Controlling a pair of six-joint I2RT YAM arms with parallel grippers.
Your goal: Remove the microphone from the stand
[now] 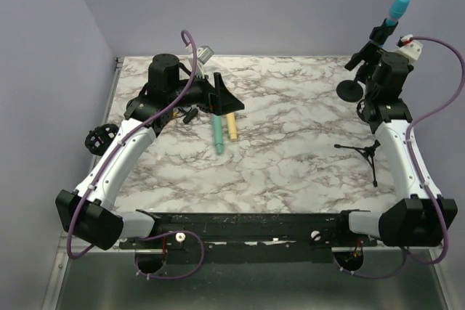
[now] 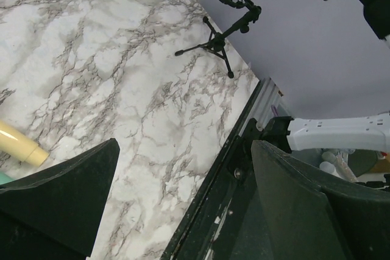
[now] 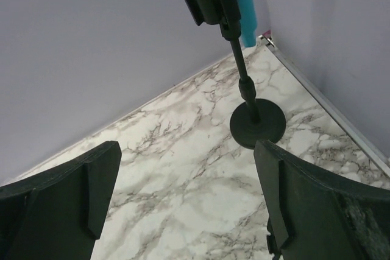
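Note:
The microphone (image 1: 398, 8), teal-blue, sits tilted upward in the black clip of the stand (image 1: 373, 47) at the far right corner. The stand's round base (image 1: 349, 90) rests on the marble table. In the right wrist view the microphone (image 3: 247, 3) shows behind the clip, with the stand's pole (image 3: 242, 71) above its base (image 3: 258, 123). My right gripper (image 3: 187, 147) is open and empty, short of the stand and a little to its left. My left gripper (image 1: 221, 97) is open over the table's back left, holding nothing.
A teal cylinder (image 1: 219, 138) and a cream cylinder (image 1: 231, 128) lie side by side under the left gripper. A small black tripod stand (image 1: 367, 152) stands near the right arm. A black round mount (image 1: 98, 138) hangs at the table's left edge. Walls close the back and sides.

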